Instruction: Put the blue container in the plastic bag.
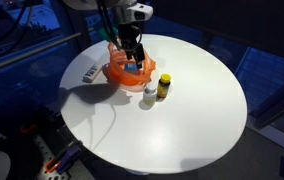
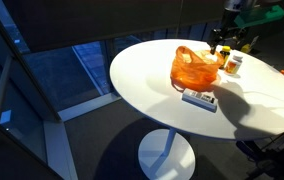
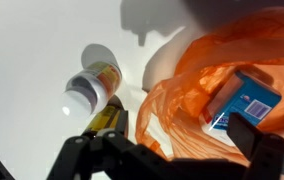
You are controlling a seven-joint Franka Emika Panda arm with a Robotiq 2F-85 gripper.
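Note:
The blue container [image 3: 240, 100] is a blue and white box lying inside the orange plastic bag [image 3: 187, 95]. It also shows through the bag's mouth in an exterior view [image 1: 131, 70]. The bag sits on the round white table [image 1: 192, 120] and shows in both exterior views [image 1: 115, 68] [image 2: 195, 66]. My gripper [image 3: 172, 150] hangs just above the bag's opening, seen in both exterior views [image 1: 132, 55] [image 2: 222, 42]. Its fingers are spread wide and hold nothing; the right finger is close to the box.
A white-capped bottle [image 3: 90, 88] [image 1: 149, 92] and a yellow bottle [image 3: 107, 120] [image 1: 163, 87] stand beside the bag. A flat remote-like device [image 1: 89, 73] [image 2: 199, 99] lies on the bag's other side. The table edge [image 2: 132, 95] drops to dark floor.

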